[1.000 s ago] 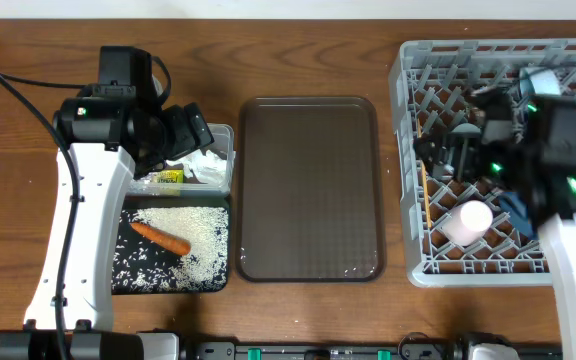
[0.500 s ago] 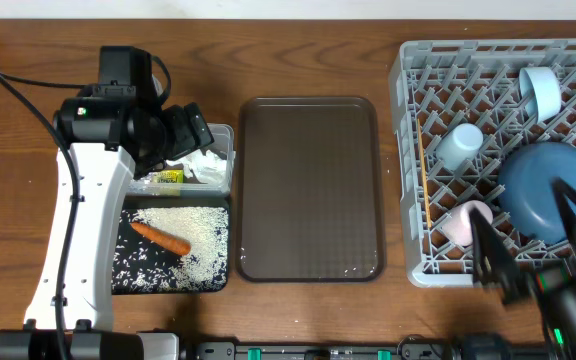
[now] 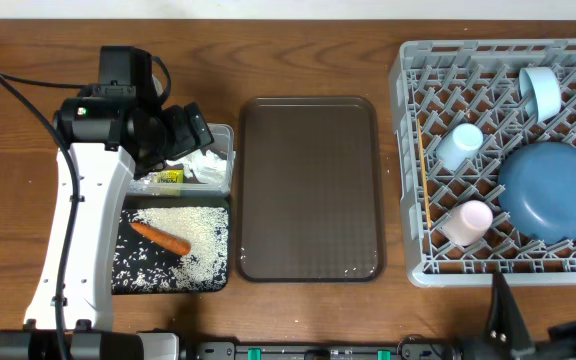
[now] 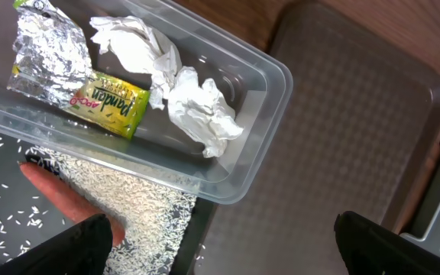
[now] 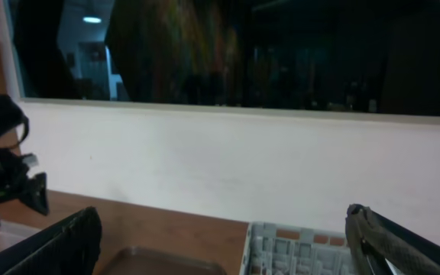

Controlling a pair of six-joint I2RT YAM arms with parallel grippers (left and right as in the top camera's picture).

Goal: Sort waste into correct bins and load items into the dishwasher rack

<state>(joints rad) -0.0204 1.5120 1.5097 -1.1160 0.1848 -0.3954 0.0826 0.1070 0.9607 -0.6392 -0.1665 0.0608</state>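
Waste lies under the left claw (image 4: 221, 225), which hangs wide and empty above the table. Just ahead of its fingers sits the tub (image 4: 277, 76). The tub holds the foil (image 4: 48, 53), out beyond the finger at the left of the wrist view, and two napkins (image 4: 182, 92), nearer the gap between the fingers. Beneath that same left finger lies the black tray (image 3: 123, 280), set against the tub — rice (image 3: 193, 240) is scattered over it. The carrot (image 4: 59, 195) lies on the rice, close to the fingertip but apart from it. Under the other finger spreads the brown tray (image 3: 308, 190), beside the tub.

Well to the right of that claw stands the rack (image 3: 408, 150). Among its pegs are a white cup (image 3: 460, 145), a pink cup (image 3: 468, 220) on its side near the front rim, the plate (image 3: 553, 190) and, farthest back, a blue cup (image 3: 540, 90).

The right claw (image 5: 221, 218) is also wide and empty. It sits high at the near table edge and points level at a wall — the rack's rim shows just below and ahead of it, toward its right finger.
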